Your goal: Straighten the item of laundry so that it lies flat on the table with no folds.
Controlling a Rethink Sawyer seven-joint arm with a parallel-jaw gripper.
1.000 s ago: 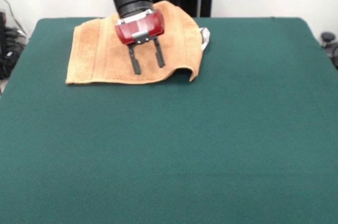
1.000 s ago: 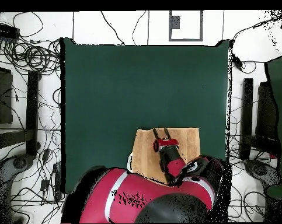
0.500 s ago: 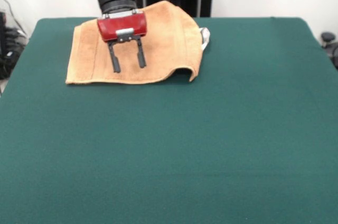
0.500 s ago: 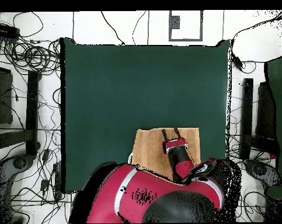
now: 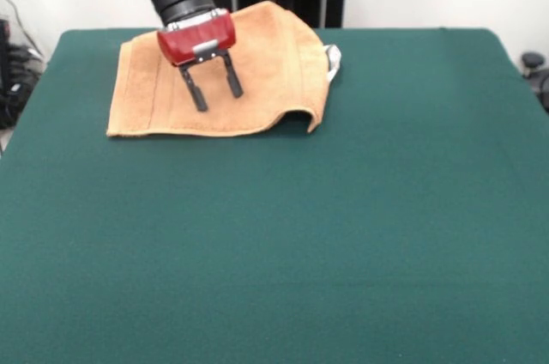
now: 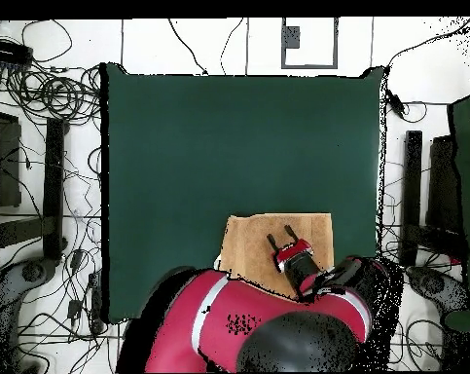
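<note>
Golden-tan terry, the towel (image 5: pixel 225 74) lies on the dark green counter (image 5: pixel 283 235) near its far edge in the front view, mostly spread but with one near corner humped up off the felt and its white tag (image 5: pixel 334 60) poking out at the side. The gripper (image 5: pixel 211 88) hangs over the middle of the cloth, jaws open and holding nothing. Over the last second it has slid sideways across the towel from nearer the raised corner toward the flatter side, and in the last half second it has tilted, while the cloth itself has not shifted. That suggests the arm is repositioning rather than smoothing, so the hump remains and the straightening looks unfinished.
</note>
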